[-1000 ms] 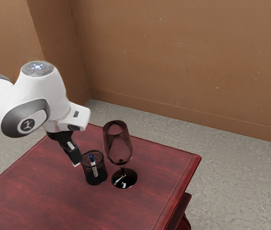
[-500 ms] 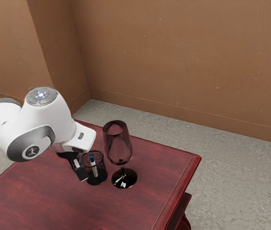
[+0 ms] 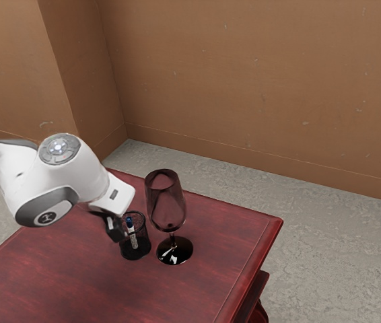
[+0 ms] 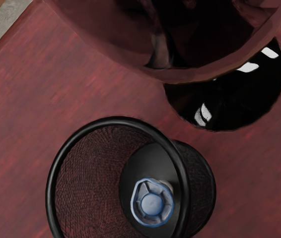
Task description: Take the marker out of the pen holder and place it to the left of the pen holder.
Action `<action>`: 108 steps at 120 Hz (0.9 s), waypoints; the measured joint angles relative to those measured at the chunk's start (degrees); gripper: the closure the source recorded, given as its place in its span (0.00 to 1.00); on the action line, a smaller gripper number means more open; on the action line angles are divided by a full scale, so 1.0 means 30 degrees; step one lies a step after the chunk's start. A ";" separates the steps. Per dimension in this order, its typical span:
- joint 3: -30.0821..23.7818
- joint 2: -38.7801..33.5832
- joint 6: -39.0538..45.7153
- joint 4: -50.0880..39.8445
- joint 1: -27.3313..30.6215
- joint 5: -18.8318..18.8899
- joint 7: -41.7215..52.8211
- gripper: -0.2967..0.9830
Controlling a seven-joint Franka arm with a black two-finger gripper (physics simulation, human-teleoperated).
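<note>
with the blue-capped marker (image 3: 132, 235) inside the mesh pen holder (image 3: 136, 254), a low approach by the gripper (image 3: 116, 235), clenched or released i cannot tell, could knock that holder into the adjacent wine glass (image 3: 166, 204)

We count one bench (image 3: 96, 282), and on it two vessels: one pen holder (image 3: 145, 246) and one stemmed glass (image 3: 165, 203). Inside the pen holder we make out a single marker (image 3: 133, 235). That gives us three loose things altogether, one of each kind. Beside those we count one arm (image 3: 69, 175) and one tool (image 3: 116, 233).
</note>
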 joint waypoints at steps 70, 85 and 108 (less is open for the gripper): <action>0.0393 0.1111 0.1947 0.0209 -0.0238 0.0116 0.0221 0.58; 0.0397 0.1222 0.2003 0.0229 -0.0363 0.0093 0.0226 0.65; 0.0436 0.1345 0.2042 0.0231 -0.0337 0.0075 0.0223 0.72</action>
